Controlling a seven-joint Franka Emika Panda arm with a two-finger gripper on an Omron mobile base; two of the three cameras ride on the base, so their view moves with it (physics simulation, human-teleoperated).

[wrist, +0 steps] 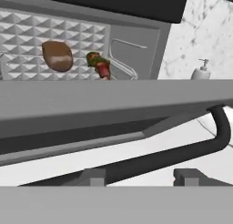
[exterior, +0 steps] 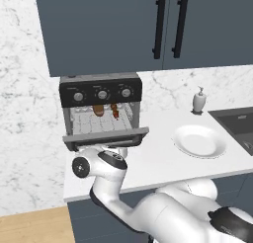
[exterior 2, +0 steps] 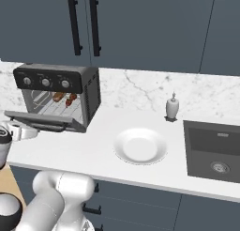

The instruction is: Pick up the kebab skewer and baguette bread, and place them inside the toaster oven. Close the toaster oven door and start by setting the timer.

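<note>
- The toaster oven [exterior: 101,108] stands at the left end of the counter [exterior: 158,160], against the marble wall, with three silver knobs on its black top panel.
- The toaster oven door [exterior: 105,137] hangs partly open, tilted up, reaching out toward the counter's front edge.
- Inside the oven, the baguette bread [exterior: 98,109] lies on the wire rack, left of the kebab skewer [exterior: 114,110]; in the hand view the loaf [wrist: 58,56] and the skewer [wrist: 99,64] sit near each other but apart, deep in the cavity.
- The gripper [wrist: 141,175] sits just under the door's front edge, its two dark tips on the near side of the black bar handle [wrist: 173,157], which runs across beyond them.
- The jaws stand partly spread, but not around the handle; whether they actually press on the bar cannot be told.
- In the left base view the arm's wrist lies just below the door, at the counter's front left edge.
- A white plate [exterior: 199,141] rests mid-counter, near the front edge, well apart from the oven.
- A soap dispenser [exterior: 198,100] stands at the back by the wall, beside the dark sink [exterior 2: 213,150] at the counter's right end.
</note>
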